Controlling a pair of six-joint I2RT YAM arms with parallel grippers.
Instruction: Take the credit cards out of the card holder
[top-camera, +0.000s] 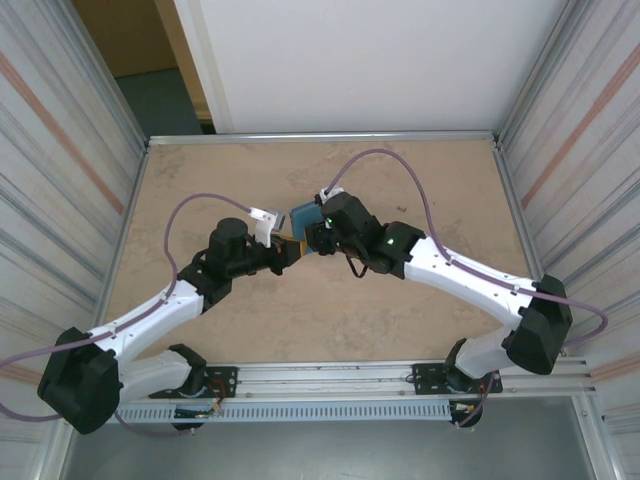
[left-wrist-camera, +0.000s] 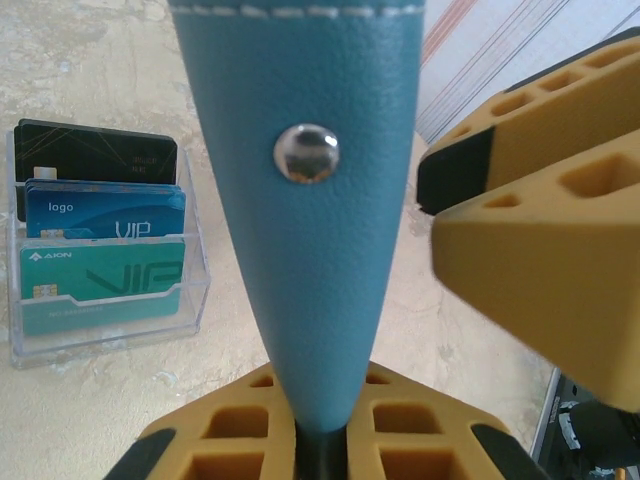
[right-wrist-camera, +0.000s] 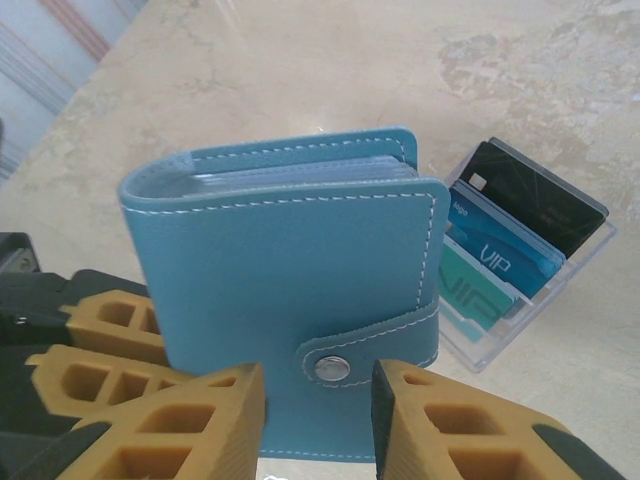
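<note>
Seen from above, two robot arms meet over the middle of a beige marble-patterned counter (top-camera: 400, 310), slightly nearer its far edge. Between them stands the card holder (right-wrist-camera: 290, 300), a teal-blue leather bifold with white stitching. It is upright and closed, and its strap (right-wrist-camera: 385, 335) is fastened by a silver snap stud (right-wrist-camera: 329, 368).

The left claw (left-wrist-camera: 320, 440) is clamped narrow on the holder's lower edge, with the leather rising from between its yellow fingers. The right claw (right-wrist-camera: 315, 420) is partly spread and grips nothing. Its two fingers sit either side of the snap stud, close to the strap. It cannot be told whether they touch the leather.

Just beside the holder, toward the far edge of the counter, sits a small clear tray (left-wrist-camera: 195, 300). Credit cards (left-wrist-camera: 105, 212) stand in it in tiers: teal in front, blue behind it, black at the back. The edges of clear sleeves show at the top of the holder, but whether any cards sit inside them is hidden.

The step in hand looks like opening the holder, with one arm bracing it while the other addresses the clasp. The next move likely calls for the right claw to pinch the strap tip and pull it off the stud. The left grip must hold firm so the holder does not twist or slip.
</note>
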